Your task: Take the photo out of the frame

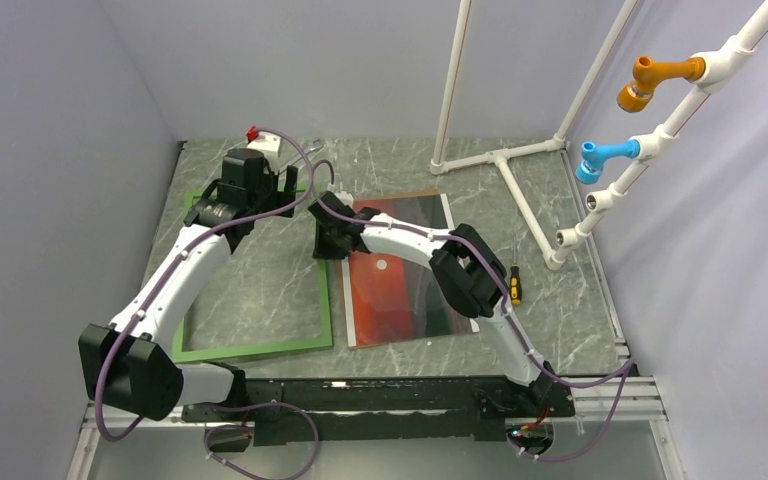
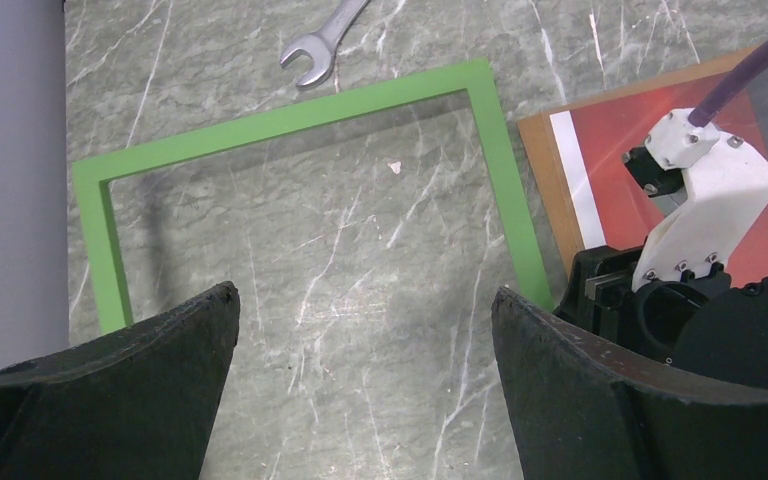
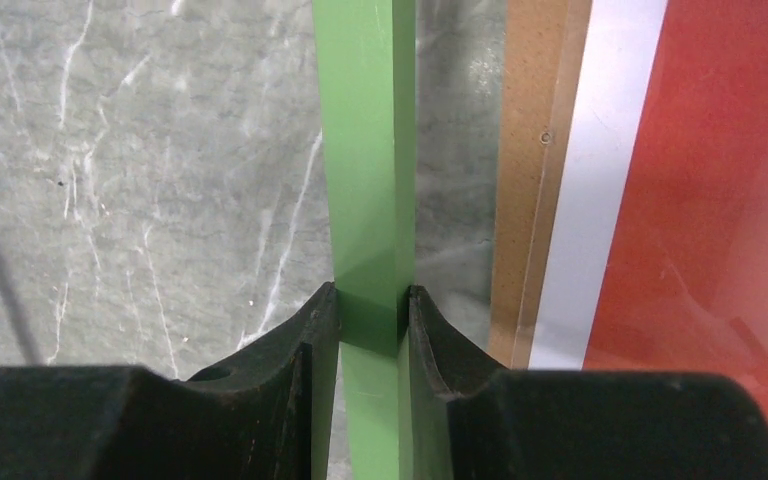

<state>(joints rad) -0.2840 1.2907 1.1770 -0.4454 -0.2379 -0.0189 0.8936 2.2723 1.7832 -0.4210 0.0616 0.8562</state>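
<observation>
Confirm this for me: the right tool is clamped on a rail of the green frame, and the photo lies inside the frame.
Not quite. The photo lies outside the frame, beside its right rail, on the brown backing board; the top external view shows this. The rest holds: the right tool is clamped on a rail of the green frame.
</observation>
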